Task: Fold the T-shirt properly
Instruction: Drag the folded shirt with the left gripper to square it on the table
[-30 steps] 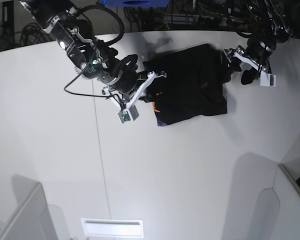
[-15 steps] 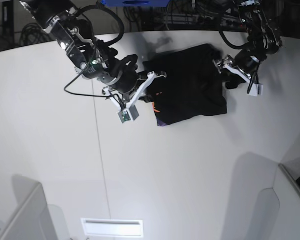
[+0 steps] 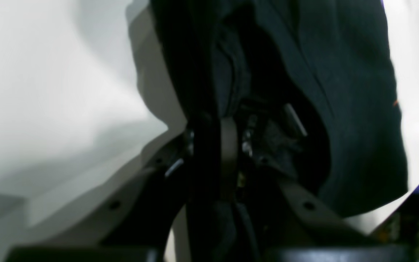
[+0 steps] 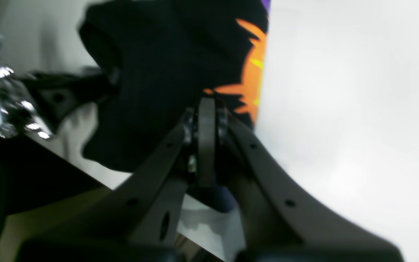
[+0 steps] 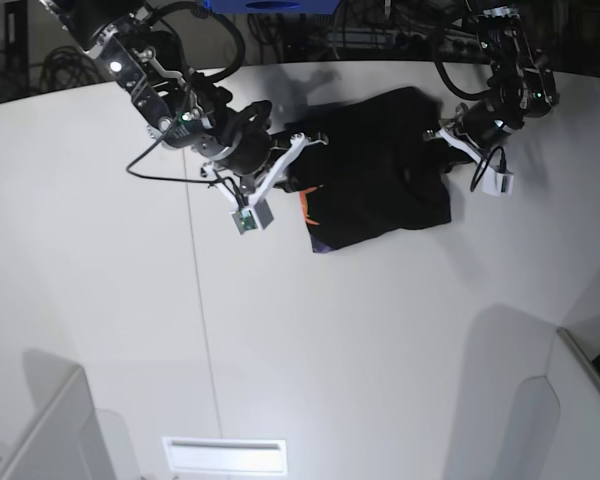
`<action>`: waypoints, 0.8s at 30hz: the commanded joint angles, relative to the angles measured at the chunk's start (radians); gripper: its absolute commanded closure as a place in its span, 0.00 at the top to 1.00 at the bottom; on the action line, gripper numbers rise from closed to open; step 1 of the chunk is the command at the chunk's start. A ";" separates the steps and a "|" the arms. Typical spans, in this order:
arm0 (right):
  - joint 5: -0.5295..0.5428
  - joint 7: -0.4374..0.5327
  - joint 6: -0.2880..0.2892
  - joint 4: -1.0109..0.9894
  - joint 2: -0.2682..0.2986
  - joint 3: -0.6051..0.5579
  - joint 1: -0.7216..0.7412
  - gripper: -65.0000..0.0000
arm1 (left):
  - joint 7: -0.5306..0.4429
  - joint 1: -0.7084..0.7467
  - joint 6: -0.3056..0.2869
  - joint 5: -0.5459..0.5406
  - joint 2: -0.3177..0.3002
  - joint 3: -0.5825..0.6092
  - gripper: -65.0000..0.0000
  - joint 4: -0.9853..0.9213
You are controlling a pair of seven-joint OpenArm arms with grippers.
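Note:
The black T-shirt (image 5: pixel 380 175) lies bunched at the far middle of the white table (image 5: pixel 280 330). Its orange mark (image 5: pixel 305 207) and a purple edge (image 5: pixel 320 248) show at its left side. My right gripper (image 5: pixel 302 158) is at the shirt's left edge. In the right wrist view it (image 4: pixel 206 109) is shut on black cloth (image 4: pixel 158 72) next to the orange mark (image 4: pixel 251 72). My left gripper (image 5: pixel 438 135) is at the shirt's right edge. In the left wrist view it (image 3: pixel 227 127) is shut, with black cloth (image 3: pixel 340 91) draped around the jaws.
A seam line (image 5: pixel 198 300) runs down the table. Grey partitions stand at the near left (image 5: pixel 50 430) and near right (image 5: pixel 570 400). A white slot (image 5: pixel 225 455) sits at the front edge. Cables and a blue object (image 5: pixel 270 5) lie behind the table.
My left gripper has moved in from the right onto the shirt's right edge. My right gripper has shifted slightly up and left, and more of the orange mark shows.

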 commanded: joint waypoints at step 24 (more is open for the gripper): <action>0.002 0.223 0.011 0.027 0.001 0.394 -0.409 0.00 | 0.019 -0.164 -0.010 0.715 -0.177 0.529 0.00 0.172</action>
